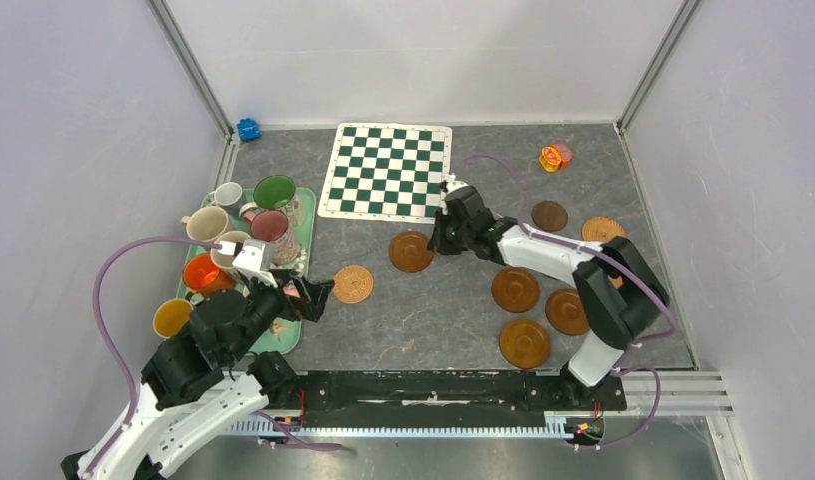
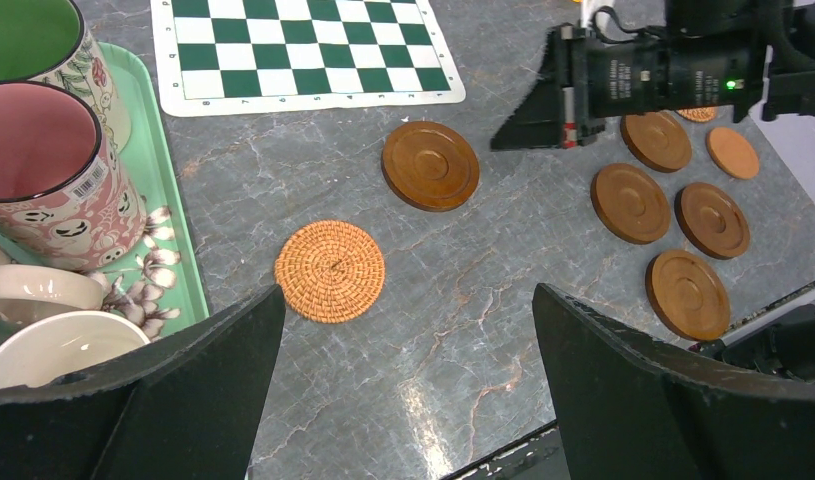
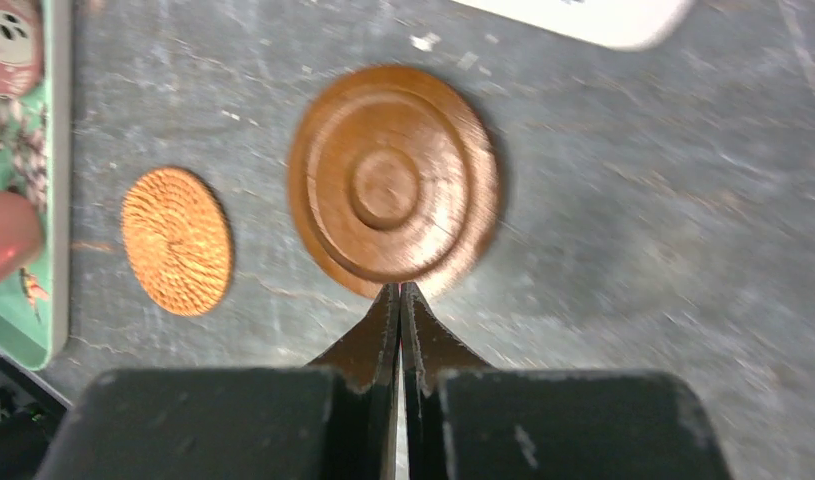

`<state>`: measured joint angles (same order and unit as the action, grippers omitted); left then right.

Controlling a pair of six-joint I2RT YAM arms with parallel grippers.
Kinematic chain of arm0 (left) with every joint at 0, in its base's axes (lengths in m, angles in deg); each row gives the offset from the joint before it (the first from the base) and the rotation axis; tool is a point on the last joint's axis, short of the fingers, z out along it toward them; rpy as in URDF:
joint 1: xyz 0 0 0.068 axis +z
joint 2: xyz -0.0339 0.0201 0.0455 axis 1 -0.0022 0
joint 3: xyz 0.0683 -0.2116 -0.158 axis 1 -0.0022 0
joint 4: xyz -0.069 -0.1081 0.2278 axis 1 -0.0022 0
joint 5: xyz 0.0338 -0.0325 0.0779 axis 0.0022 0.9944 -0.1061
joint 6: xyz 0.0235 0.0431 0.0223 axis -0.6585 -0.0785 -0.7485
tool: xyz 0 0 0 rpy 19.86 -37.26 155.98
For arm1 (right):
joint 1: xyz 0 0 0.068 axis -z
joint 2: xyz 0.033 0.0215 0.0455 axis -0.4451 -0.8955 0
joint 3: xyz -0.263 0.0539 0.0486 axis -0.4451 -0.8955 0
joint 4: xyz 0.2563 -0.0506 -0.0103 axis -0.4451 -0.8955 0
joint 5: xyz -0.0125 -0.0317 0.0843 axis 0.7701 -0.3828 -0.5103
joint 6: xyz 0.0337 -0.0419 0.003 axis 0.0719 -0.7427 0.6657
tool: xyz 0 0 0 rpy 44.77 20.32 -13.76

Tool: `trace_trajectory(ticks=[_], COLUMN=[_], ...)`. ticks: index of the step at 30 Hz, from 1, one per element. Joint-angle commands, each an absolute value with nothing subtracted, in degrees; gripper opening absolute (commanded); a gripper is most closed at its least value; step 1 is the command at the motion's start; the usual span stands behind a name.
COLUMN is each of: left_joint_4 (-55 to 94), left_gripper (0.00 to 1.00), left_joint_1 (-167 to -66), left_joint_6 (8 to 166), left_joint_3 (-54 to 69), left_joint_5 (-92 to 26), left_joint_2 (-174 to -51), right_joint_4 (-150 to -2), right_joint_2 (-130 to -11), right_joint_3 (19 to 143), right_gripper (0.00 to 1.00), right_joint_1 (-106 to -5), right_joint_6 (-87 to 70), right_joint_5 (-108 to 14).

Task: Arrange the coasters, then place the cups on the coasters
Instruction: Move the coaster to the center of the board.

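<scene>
Right wrist: right end effector (image 3: 400, 300) pressed together, tips at near rim of wooden coaster (image 3: 391, 185).

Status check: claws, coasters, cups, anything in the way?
Left claw open, empty. Right claw shut, empty, tips at rim of wooden coaster. Cups bunched at tray, none placed. Nothing blocking.

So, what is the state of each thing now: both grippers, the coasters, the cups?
left gripper: open, empty.
right gripper: shut on nothing, tips at the wooden coaster's rim.
wooden coaster: flat on the table, no cup on it.
woven coaster: flat, no cup on it.
pink cup: upright on the tray, empty.
green-lined cup: upright on the tray.
chequered mat: spread flat.
</scene>
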<state>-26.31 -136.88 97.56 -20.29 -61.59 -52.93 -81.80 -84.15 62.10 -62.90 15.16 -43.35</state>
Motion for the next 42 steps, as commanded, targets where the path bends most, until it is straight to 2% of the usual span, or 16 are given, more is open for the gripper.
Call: trace_trajectory(ticks=[1,13,23,32,42], left_joint_4=[-24.53,-24.56,-24.53,-24.67,-24.64], left_gripper=[1.00,1.00,1.00,1.00,1.00], left_joint_1=[-136.98,-136.98,-136.96,-136.98,-136.98], left_joint_6=[96.94,97.10,97.11,97.20,97.18], left_joint_3=[-20.41,-20.48,-20.51,-20.50,-20.43], left_joint_5=[-61.30,-61.47,-61.65,-61.74,-61.69], left_joint_2=[-52.60,-52.15,-52.00,-52.45,-52.82], right_joint_4=[-75.85,-71.80,-75.32,-78.24,-79.23], right_joint_2=[-89.18,-98.35,-100.04,-94.43,-86.76], right_joint_3=[68.03,72.11,70.31,63.05,56.14], right_gripper=[0.00,0.00,0.00,0.00,0.00], right_joint_1=[-66.10,-68.61,-68.62,-67.32,-60.69], right_joint_6=[16.21,16.50,14.40,12.33,8.97], right_joint_5=[-40.92,-39.63,-33.39,-27.87,-23.52])
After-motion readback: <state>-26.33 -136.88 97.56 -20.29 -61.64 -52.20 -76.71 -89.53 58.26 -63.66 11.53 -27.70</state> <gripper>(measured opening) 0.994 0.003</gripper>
